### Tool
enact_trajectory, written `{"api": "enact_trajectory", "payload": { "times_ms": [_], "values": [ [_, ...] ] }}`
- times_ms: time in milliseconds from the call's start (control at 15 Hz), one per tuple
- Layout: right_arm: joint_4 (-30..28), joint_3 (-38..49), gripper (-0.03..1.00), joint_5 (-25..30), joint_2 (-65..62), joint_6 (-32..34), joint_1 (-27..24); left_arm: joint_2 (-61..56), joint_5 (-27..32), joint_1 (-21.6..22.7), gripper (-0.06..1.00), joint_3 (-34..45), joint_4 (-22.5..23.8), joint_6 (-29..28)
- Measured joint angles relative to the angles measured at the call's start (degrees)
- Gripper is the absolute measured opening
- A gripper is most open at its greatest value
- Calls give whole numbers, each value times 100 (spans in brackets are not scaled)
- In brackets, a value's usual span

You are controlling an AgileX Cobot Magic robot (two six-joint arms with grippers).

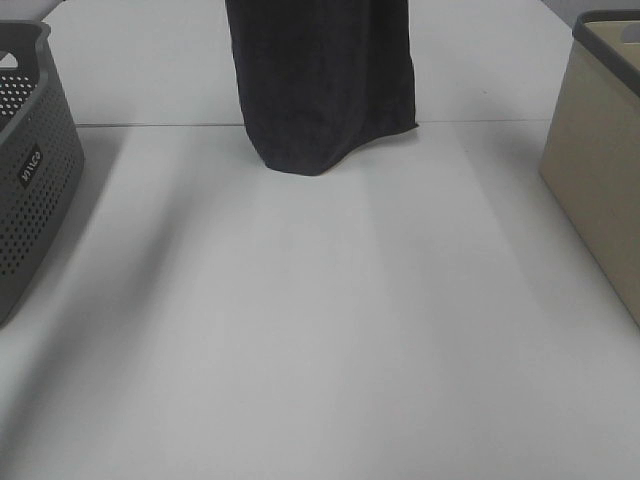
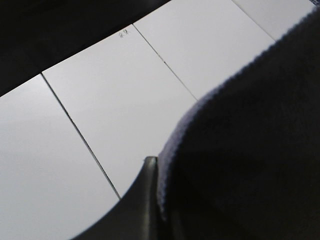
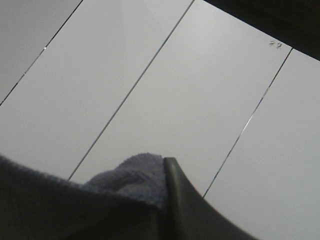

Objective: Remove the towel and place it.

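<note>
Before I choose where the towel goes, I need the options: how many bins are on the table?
2. A grey perforated basket at the left edge of the table, a beige bin at its right edge, both partly cropped. Others may sit out of view.

The left gripper (image 2: 157,172) is clamped on the towel (image 2: 245,150), whose pale hem runs beside its dark finger (image 2: 142,205); white panels lie beyond the tip.
</note>
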Motion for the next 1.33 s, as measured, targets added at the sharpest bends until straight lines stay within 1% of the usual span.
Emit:
{"api": "enact_trajectory", "payload": {
  "times_ms": [133,200,267,400,533,600,800,867,933,1000,1133,1200,1333],
  "values": [
    [0,0,2,11,6,0,0,0,-6,17,0,-23,-138,292],
    [0,0,2,69,6,0,-52,0,6,29,0,-23,-143,498],
    [0,0,2,126,6,0,-74,0,17,29,0,-23,-132,579],
    [0,0,2,286,6,0,-120,0,46,40,0,-23,23,636],
    [97,0,2,590,6,0,-120,0,57,57,0,-23,264,670],
    [160,0,2,791,6,0,-120,0,57,69,0,-23,315,670],
    [241,0,2,1157,6,0,-120,0,132,74,0,-23,338,665],
    [493,0,2,1461,6,0,-120,0,332,74,0,-23,344,573],
    [728,0,2,1633,6,0,-115,0,470,74,0,-23,350,441],
    [837,0,2,1702,6,0,-115,0,550,74,0,-23,350,361],
    [1455,0,2,2217,6,0,-115,0,1094,34,0,-23,350,-218],
    [1770,0,2,2613,6,0,-115,0,1518,-40,0,-23,350,-561],
    [2252,0,2,3718,-80,0,-115,-11,2756,-332,0,-23,258,-882]
  ]
}}
